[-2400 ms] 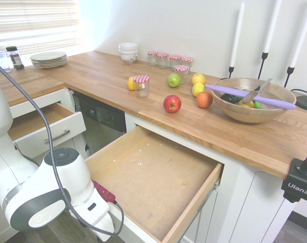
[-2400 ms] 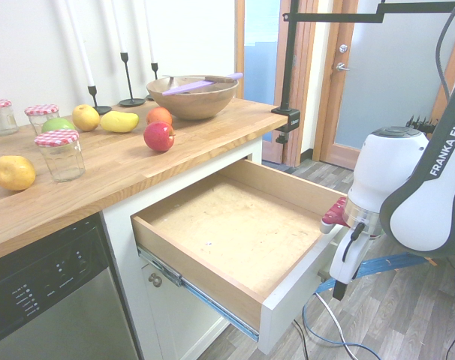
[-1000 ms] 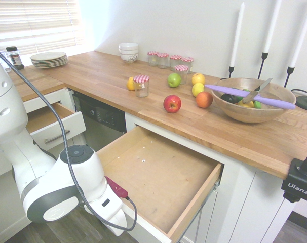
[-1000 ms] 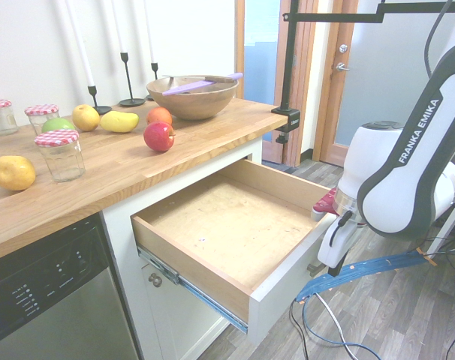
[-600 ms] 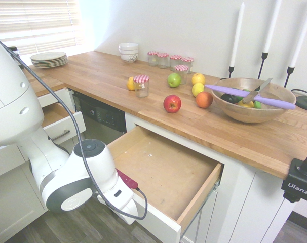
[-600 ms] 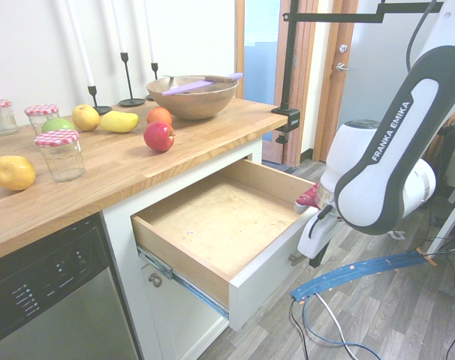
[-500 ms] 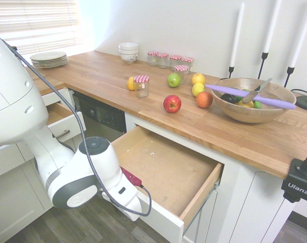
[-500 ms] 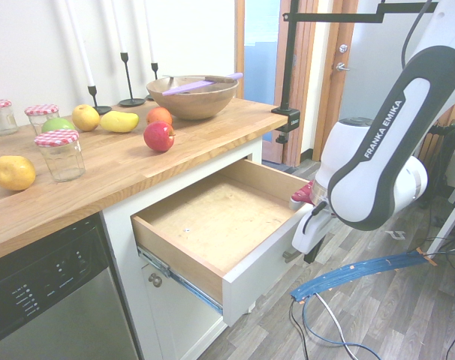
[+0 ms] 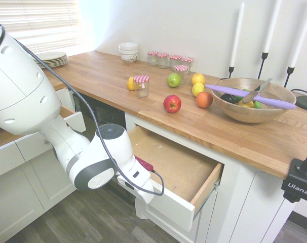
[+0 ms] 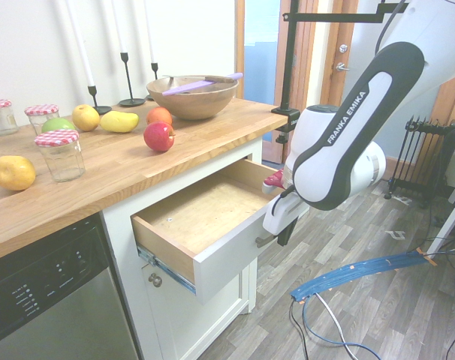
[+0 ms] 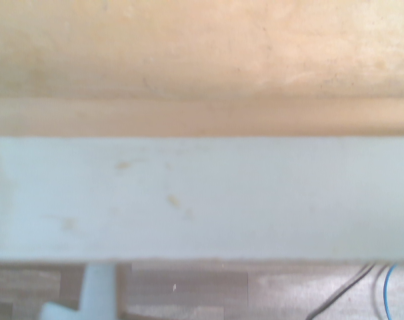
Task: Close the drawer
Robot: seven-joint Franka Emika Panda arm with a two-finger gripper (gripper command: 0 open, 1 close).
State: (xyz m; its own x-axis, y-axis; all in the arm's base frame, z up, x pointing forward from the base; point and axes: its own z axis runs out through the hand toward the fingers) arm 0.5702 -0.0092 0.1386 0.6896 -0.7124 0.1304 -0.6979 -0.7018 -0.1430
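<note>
The drawer [image 9: 176, 202] stands part-way out from under the wooden counter, its white front toward the floor space and its brown base [image 10: 201, 210] showing. My gripper [image 10: 282, 232] is shut and pressed against the outside of the white front, beside the slim silver handle [image 10: 266, 239]. Nothing is held between the fingers. From the first exterior view the arm's bulky wrist [image 9: 100, 164] covers the drawer's left end. The wrist view looks down on the white top edge of the front [image 11: 202, 200], with the brown base [image 11: 202, 47] beyond it.
A smaller white drawer [image 9: 75, 121] sits ajar behind the arm, next to the dishwasher [image 10: 47, 300]. On the counter above are a red apple [image 9: 172, 103], jars, other fruit and a wooden bowl [image 9: 250, 104]. A clamp [image 9: 300, 182] grips the counter edge.
The drawer has slid a good way into the cabinet, and the arm has moved toward the counter with it, the gripper staying against the front.
</note>
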